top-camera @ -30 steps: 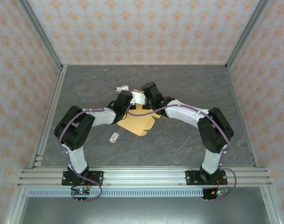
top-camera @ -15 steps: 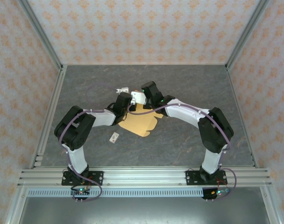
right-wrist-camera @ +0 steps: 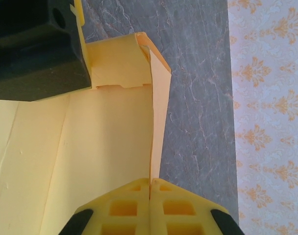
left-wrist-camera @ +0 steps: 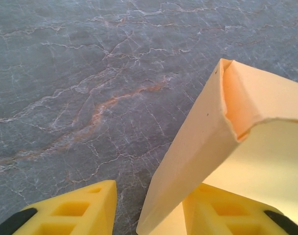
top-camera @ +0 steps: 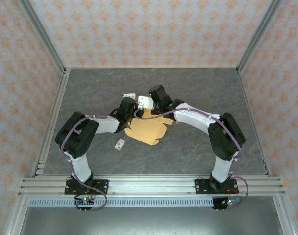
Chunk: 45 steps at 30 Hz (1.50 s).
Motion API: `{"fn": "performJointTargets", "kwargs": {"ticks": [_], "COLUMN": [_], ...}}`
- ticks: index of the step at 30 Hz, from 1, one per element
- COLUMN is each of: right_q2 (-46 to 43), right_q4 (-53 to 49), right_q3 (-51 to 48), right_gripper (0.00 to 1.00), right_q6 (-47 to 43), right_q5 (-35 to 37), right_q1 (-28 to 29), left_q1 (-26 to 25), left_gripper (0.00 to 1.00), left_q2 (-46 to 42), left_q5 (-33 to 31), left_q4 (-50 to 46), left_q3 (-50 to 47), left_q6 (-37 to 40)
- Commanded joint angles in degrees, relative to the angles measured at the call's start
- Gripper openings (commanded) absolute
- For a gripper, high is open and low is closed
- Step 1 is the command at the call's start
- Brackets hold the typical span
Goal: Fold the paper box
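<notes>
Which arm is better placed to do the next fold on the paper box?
The right, probably. The right gripper is shut on an upright flap of the paper box, so it can bend that flap over. The left gripper is at the box too, but its jaws are apart, gripping nothing.

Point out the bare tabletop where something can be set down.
Bare grey marbled tabletop along the far wall, and right of the right arm. Crowded at centre: the orange-tan cardboard sheet between both arms, small white tag near its left.
</notes>
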Motion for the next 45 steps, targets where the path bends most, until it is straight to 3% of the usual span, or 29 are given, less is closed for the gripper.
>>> {"fn": "performJointTargets", "kwargs": {"ticks": [1, 15, 22, 30, 36, 45], "right_q2": [-0.36, -0.55, -1.32, -2.52, -1.28, -0.50], "right_q4": [-4.03, -4.01, -3.99, -3.86, -0.20, 9.68], "right_q3": [2.26, 1.81, 0.90, 0.21, -1.25, -6.50], "right_gripper": [0.00, 0.00, 0.00, 0.00, 0.00, 0.00], "right_q6": [-1.15, -1.46, -2.15, -2.24, -3.39, -7.46], "right_q5": [1.12, 1.20, -0.58, -3.18, 0.58, 5.49], "right_q1": [-0.55, -0.55, -0.50, -0.43, 0.70, 1.72], "left_q1": [1.21, 2.36, 2.43, 2.71, 2.71, 2.71], "left_gripper": [0.43, 0.47, 0.43, 0.30, 0.24, 0.28], "left_q2": [-1.04, -2.75, 0.11, 2.84, 3.56, 4.16], "left_q5": [0.81, 4.62, 6.13, 7.15, 7.00, 7.22], "left_q4": [1.08, 2.28, 1.98, 4.25, 5.48, 7.85], "left_q3": [-1.25, -2.53, 0.89, 2.62, 2.58, 1.80], "left_q6": [1.74, 4.78, 7.13, 6.77, 5.75, 5.83]}}
